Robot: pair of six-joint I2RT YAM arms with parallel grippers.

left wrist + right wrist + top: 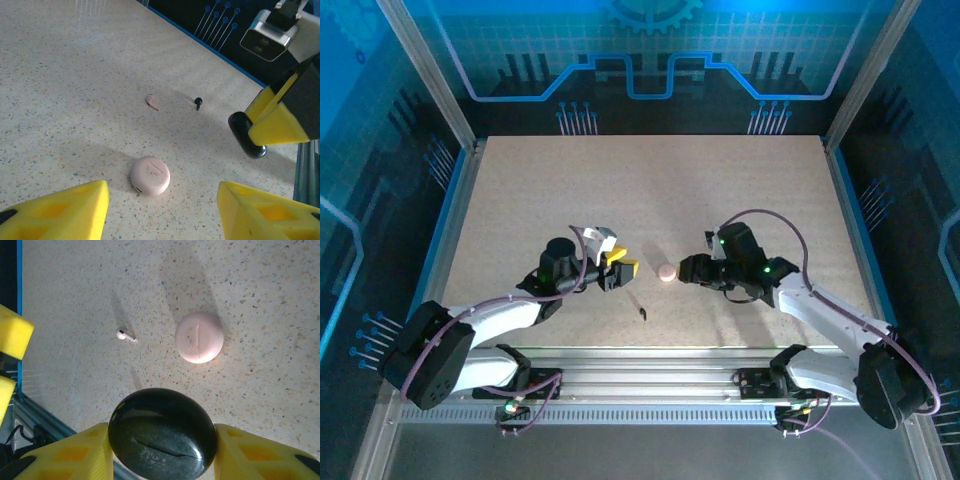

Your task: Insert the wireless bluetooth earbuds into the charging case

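A pale whitish earbud (152, 102) (126, 335) and a tiny black earbud (198, 103) (642, 314) lie loose on the speckled table, a little apart. The pink round disc (666, 272) (150, 175) (199, 336) lies flat between the two grippers. My left gripper (618, 270) (162, 212) is open, its yellow fingers (75, 210) wide on either side just short of the pink disc, not touching it. My right gripper (692, 270) (162, 445) is shut on the black round disc (162, 432) (251, 137), held above the table beside the pink disc.
The metal rail (650, 365) runs along the table's near edge, close behind the earbuds. Blue-lit enclosure walls (640, 60) ring the table. The far half of the table (650, 190) is bare speckled surface.
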